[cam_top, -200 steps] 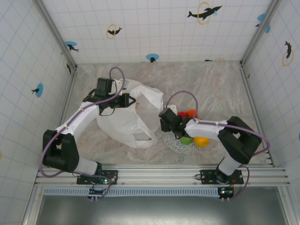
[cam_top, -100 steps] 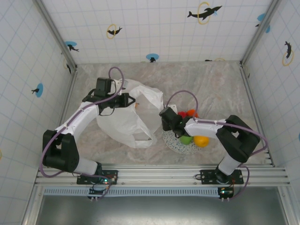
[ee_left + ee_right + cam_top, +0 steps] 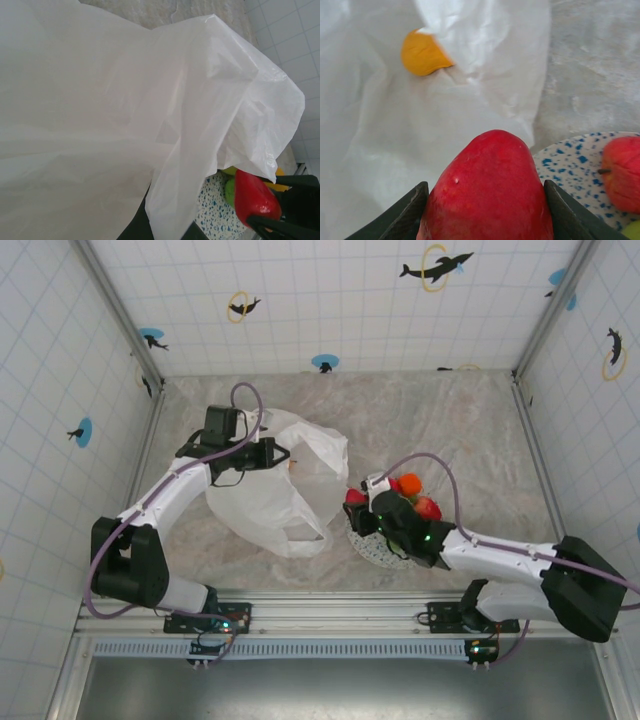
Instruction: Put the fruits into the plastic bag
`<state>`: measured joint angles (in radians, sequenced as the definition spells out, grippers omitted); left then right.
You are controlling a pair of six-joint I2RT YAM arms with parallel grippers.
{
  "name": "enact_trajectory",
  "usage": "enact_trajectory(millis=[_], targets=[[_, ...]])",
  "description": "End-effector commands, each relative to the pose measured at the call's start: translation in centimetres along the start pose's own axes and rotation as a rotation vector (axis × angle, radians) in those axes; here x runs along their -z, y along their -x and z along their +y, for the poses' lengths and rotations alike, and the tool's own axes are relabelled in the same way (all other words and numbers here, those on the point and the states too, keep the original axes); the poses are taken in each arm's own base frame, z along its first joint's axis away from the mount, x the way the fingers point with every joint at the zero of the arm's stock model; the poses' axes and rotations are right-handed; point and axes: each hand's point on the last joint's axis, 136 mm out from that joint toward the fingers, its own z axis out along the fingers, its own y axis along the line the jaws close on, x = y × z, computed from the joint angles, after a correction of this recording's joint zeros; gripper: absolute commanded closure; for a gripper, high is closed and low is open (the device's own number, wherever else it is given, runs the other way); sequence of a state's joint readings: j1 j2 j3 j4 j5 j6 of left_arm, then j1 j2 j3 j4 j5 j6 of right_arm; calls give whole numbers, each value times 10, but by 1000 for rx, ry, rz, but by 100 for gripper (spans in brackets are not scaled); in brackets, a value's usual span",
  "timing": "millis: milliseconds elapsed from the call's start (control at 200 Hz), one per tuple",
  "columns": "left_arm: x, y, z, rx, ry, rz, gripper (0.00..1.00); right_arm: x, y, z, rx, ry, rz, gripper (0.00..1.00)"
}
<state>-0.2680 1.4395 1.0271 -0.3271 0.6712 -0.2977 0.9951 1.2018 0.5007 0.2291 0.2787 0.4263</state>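
We see the right claw (image 3: 486, 186) clamped on a red fruit (image 3: 487, 205), one finger against each flank. The fruit's long axis runs along the fingers, with its narrower end pointing at the plastic bag (image 3: 270, 500), over the left rim of the speckled plate (image 3: 567, 155). The bag lies left of the worktop's (image 3: 450, 420) middle, with an orange fruit (image 3: 422, 52) inside. The left claw (image 3: 278, 455) is closed, seemingly pinching the bag's far rim.

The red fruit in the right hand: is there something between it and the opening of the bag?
Nothing solid is visible between them. The right hand holds the red fruit just before the bag. Only a fold of the bag itself hangs partly over the orange fruit inside.
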Motion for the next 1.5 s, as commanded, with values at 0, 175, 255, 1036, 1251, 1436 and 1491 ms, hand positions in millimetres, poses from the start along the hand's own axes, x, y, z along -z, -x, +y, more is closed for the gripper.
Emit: enact_trajectory(millis=[0, 175, 255, 1036, 1251, 1436, 1491], targets=[[7, 1, -9, 1, -39, -15, 100, -3, 19, 32, 99, 131, -92, 50], [5, -2, -13, 6, -66, 12, 100, -37, 36, 57, 244, 166, -88, 50], [4, -3, -12, 4, -68, 18, 100, -55, 38, 65, 300, 171, -87, 50], [3, -1, -21, 17, -128, 10, 100, -152, 51, 61, -165, 95, -182, 47], [3, 0, -22, 27, -133, 7, 100, -175, 62, 93, -394, 247, -162, 38], [3, 1, -22, 27, -133, 1, 100, -181, 68, 108, -469, 373, -142, 24], [4, 1, -23, 26, -133, 1, 100, -180, 68, 111, -462, 384, -136, 21]])
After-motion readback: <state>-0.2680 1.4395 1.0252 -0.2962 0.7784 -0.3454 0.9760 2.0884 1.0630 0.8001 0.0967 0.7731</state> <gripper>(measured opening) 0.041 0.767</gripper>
